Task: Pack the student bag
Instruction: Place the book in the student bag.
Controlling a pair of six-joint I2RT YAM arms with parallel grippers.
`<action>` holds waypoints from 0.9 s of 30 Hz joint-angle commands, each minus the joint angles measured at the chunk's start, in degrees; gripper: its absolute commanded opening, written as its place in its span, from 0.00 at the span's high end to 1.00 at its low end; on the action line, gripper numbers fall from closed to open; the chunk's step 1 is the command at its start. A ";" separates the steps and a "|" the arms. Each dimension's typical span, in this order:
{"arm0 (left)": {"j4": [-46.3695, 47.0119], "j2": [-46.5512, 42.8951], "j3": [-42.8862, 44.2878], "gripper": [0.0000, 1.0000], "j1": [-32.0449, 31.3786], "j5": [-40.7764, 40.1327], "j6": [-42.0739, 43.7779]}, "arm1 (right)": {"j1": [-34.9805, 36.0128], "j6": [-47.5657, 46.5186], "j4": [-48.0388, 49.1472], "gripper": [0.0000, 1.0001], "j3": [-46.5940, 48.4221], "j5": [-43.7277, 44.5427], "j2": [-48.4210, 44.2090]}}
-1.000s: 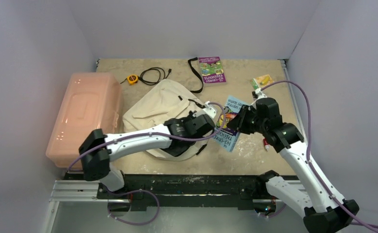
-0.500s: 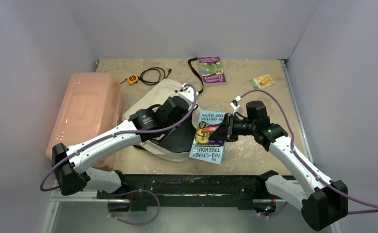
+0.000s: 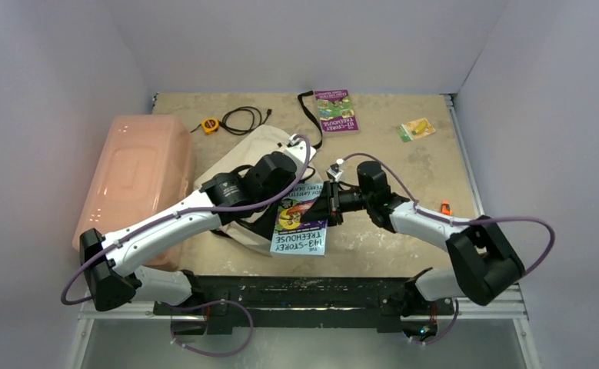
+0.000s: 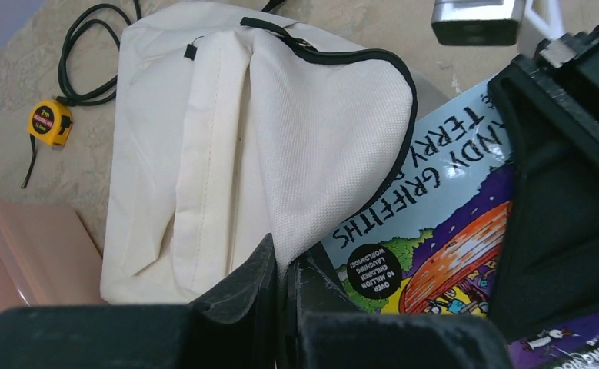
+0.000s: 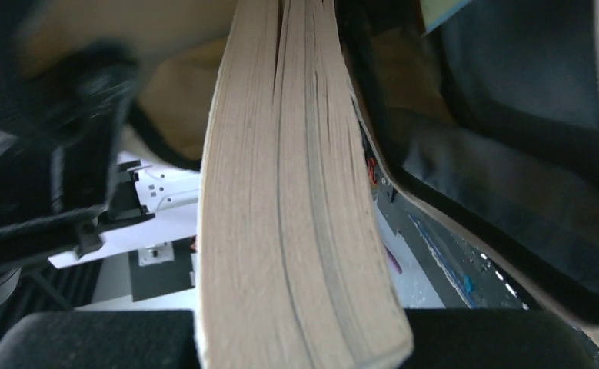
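Top external view, left to right: a rigid pink plastic bin (image 3: 131, 181) sits to the left of the soft cream canvas student bag (image 3: 242, 154), which lies slumped on its side with its black-trimmed mouth facing right. My left gripper (image 4: 283, 269) is pinched tight on the cloth of that mouth's rim at the bag's right side, holding the flap lifted so the dark inside shows. Over the bag's open mouth, a pale blue paperback book (image 3: 300, 231) with a cartoon cover hangs in my right gripper (image 3: 325, 206), whose jaws are clamped across its thickness, page edges showing between them in the right wrist view.

What matters for the coming move: the bag's opening lies to the left of my right gripper, and the book's long axis runs from the bag's mouth back toward the arm bases, not straight into the opening. The left wrist view shows the book's far corner already tucked under the raised rim. I judge the right arm, the one bearing the book, must carry it leftward, short edge leading, while my left holds the mouth up.
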 commanded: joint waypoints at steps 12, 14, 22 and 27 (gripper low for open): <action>0.25 -5.53 2.00 1.00 -0.08 8.70 -3.24 | 1.30 26.71 43.34 1.00 3.02 16.92 23.99; 0.22 -5.79 2.00 1.00 -0.07 9.91 -3.41 | 1.53 24.90 43.48 1.00 5.46 19.52 26.69; -0.37 -4.41 3.54 1.00 -0.08 11.47 -2.37 | 5.15 13.98 38.56 1.00 13.54 28.45 29.60; -0.38 -3.86 4.33 1.00 -0.07 9.11 -1.02 | 9.36 -1.62 22.37 1.00 26.38 36.78 34.02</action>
